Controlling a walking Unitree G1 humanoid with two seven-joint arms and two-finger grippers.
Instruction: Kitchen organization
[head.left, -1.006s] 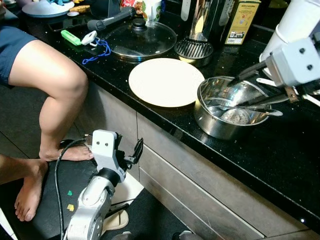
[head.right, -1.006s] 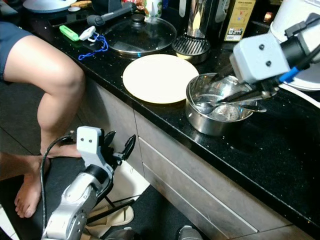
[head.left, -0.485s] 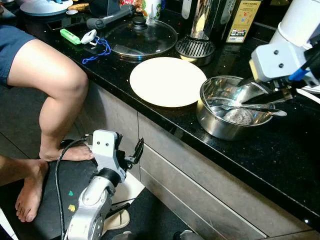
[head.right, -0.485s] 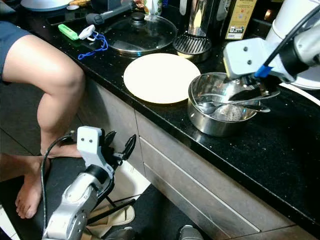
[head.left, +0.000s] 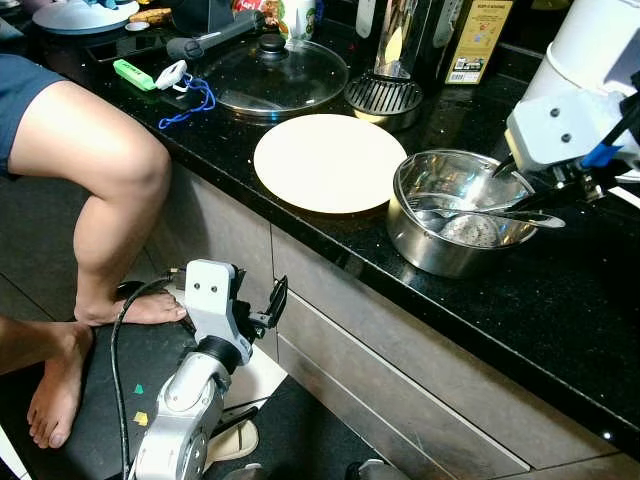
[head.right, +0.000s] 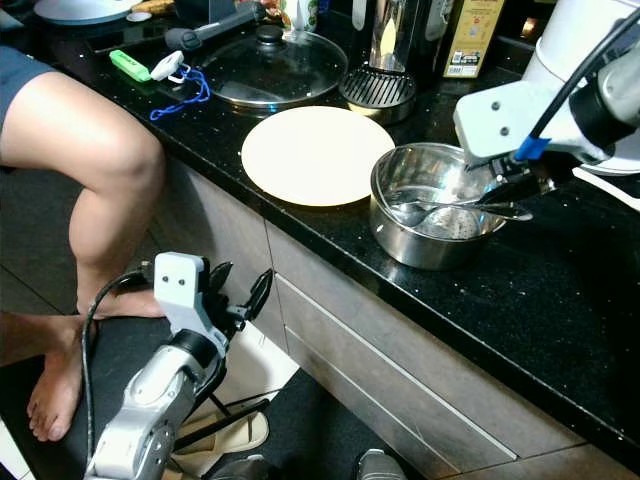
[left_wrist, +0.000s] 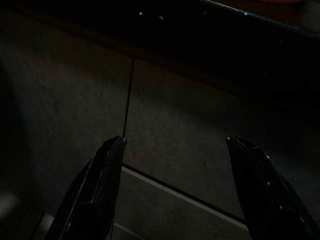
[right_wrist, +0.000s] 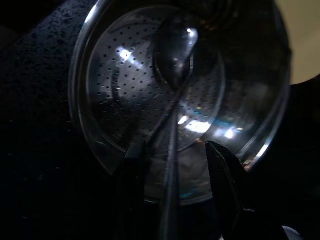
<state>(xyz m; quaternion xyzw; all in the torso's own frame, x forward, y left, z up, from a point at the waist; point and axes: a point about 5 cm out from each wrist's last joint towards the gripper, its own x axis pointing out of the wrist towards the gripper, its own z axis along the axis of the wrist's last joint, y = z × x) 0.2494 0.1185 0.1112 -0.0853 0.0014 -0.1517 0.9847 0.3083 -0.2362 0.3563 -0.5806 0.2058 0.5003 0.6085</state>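
Over the bench (head.left: 560, 300), the right claw (right_wrist: 172, 170) reaches in from the pot's (head.left: 455, 250) far rim — fingers apart astride the spoon (right_wrist: 175, 65) handle, unclamped — while the left claw (left_wrist: 175, 190) hangs open by the drawers (left_wrist: 165, 130).

One steel pot (head.left: 455, 225); one spoon (head.left: 480, 212); one plate (head.left: 328, 162) — one glass lid (head.left: 272, 75); one bottle (head.left: 478, 38)

Head stereo pair looking down at countertop (head.left: 560, 300), right wrist close above pot (right_wrist: 180, 100), left wrist facing cabinet front (left_wrist: 165, 120)
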